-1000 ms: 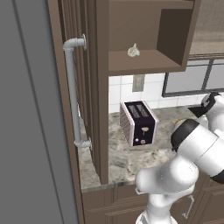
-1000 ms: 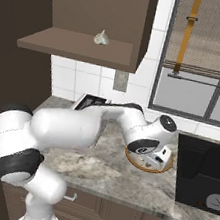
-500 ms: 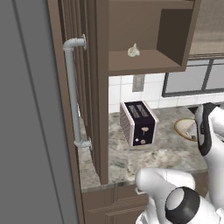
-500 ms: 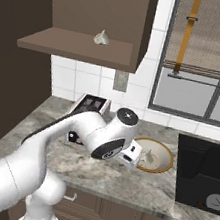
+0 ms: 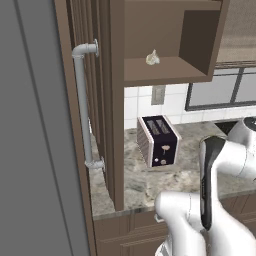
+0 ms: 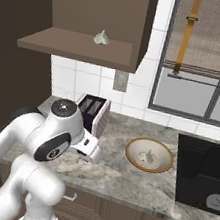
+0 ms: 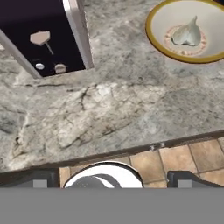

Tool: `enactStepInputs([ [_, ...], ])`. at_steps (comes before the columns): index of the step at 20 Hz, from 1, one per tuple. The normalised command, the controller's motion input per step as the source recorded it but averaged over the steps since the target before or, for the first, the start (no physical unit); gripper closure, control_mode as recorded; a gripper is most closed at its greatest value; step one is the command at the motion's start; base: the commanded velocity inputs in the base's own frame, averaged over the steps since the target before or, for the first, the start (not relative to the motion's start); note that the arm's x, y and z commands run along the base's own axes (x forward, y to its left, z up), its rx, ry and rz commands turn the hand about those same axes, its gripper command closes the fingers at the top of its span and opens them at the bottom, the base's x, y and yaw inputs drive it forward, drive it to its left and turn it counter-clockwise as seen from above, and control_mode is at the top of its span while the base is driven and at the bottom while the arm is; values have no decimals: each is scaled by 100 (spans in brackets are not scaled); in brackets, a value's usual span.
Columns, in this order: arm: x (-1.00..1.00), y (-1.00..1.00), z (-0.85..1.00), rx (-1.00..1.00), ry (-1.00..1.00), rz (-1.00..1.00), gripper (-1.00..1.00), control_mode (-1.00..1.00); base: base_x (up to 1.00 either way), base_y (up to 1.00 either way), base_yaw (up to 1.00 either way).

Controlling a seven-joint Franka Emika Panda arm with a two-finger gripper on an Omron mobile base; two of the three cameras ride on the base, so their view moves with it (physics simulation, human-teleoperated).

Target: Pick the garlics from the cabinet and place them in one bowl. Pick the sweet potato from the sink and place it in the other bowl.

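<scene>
One garlic (image 5: 152, 58) (image 6: 101, 37) lies on the shelf of the dark brown cabinet (image 5: 165, 70) (image 6: 77, 45). A second garlic (image 6: 147, 156) (image 7: 187, 35) rests in the shallow tan bowl (image 6: 162, 160) (image 7: 210, 19) on the counter. My gripper (image 7: 113, 178) is open and holds nothing; it hangs over the counter's front edge, below the toaster and left of the bowl. In the right base view my hand (image 6: 90, 148) sits in front of the toaster. The black sink (image 6: 203, 173) lies right of the bowl. The sweet potato and the other bowl are out of view.
A black and silver toaster (image 5: 159, 141) (image 6: 93, 114) (image 7: 43, 39) stands on the stone counter (image 6: 120, 180) under the cabinet. The tall grey fridge (image 5: 30, 150) fills the left. A window (image 6: 200, 97) is behind the sink.
My arm has swung left, away from the tan bowl to the counter edge by the toaster. The bowl, covered by my hand a second ago, now shows a garlic lying in it.
</scene>
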Motion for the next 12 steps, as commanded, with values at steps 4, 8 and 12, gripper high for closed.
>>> enactStepInputs([
  [4, -12, 74, 31, -4, 0, 7, -100, -100, 0, 0, 0],
  [8, -16, 37, 5, 0, -3, 10, -100, -100, 0, 0, 0],
  [12, -3, 31, 9, 0, -2, 11, -100, -100, 0, 0, 0],
])
